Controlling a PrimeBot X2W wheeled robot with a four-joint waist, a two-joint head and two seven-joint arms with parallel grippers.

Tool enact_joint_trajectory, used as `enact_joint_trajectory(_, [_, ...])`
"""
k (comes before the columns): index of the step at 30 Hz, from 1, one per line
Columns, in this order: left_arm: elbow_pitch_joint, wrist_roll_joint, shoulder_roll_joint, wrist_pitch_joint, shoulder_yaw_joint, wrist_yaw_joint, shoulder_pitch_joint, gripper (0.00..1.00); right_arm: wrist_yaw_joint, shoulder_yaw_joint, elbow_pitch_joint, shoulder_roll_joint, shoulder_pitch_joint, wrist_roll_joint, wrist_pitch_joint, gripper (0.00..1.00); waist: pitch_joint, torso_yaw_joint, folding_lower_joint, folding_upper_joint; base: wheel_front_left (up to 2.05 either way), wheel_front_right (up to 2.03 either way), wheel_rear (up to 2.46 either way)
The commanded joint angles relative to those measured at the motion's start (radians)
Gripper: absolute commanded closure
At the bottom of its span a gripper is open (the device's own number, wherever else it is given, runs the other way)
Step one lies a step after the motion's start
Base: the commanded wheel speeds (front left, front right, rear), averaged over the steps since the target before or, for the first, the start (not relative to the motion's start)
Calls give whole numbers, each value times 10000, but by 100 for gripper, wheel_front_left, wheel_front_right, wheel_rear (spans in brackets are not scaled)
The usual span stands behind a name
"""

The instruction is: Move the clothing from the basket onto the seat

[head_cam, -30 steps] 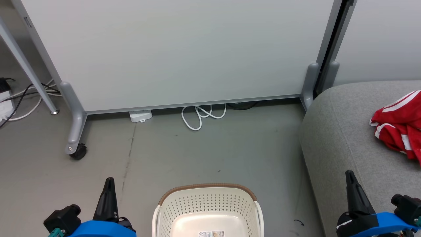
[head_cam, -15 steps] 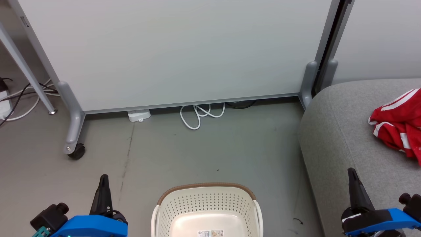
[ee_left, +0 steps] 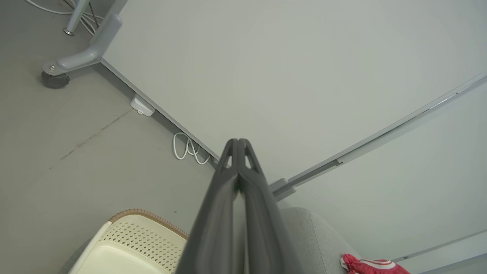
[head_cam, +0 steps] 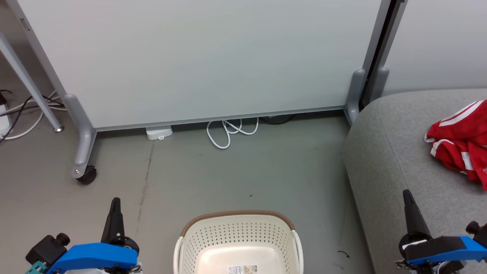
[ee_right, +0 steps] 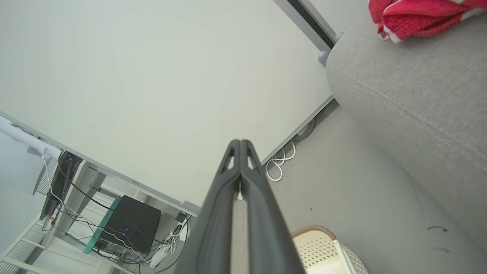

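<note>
Basket (head_cam: 236,214) unchanged; left claw (head_cam: 115,202), clenched empty like right claw (head_cam: 406,195), farther left than before.

The basket (head_cam: 237,243) is cut by the head view's bottom edge, its near part out of frame; the label (head_cam: 243,270) on its floor is clipped, print too small to read. The clothing (head_cam: 458,140) runs off the right edge, and the seat (head_cam: 395,163) off the right and bottom. The left gripper (head_cam: 115,201) and right gripper (head_cam: 407,194) each stand edge-on there, one finger hiding the other, bodies clipped at the bottom. In the left wrist view the fingers (ee_left: 224,198) cover part of the basket's rim and the seat; the bottom edge cuts the clothing. In the right wrist view the top edge cuts the clothing, the bottom edge the basket
</note>
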Motion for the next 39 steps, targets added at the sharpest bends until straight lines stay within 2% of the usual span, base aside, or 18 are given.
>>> enact_joint_trajectory(1, [-151, -296, 25, 82, 89, -61, -315, 100, 4, -30, -142, -14, -266, 308, 82, 100, 4, -6, 0, -1, 0, 0, 0])
enact_joint_trajectory(39, [-205, -4121, -41, 1081, 610, -178, -673, 100, 6, -132, -161, 2, -546, 4277, 1082, 100, 128, -168, 0, -1, 0, 0, 0])
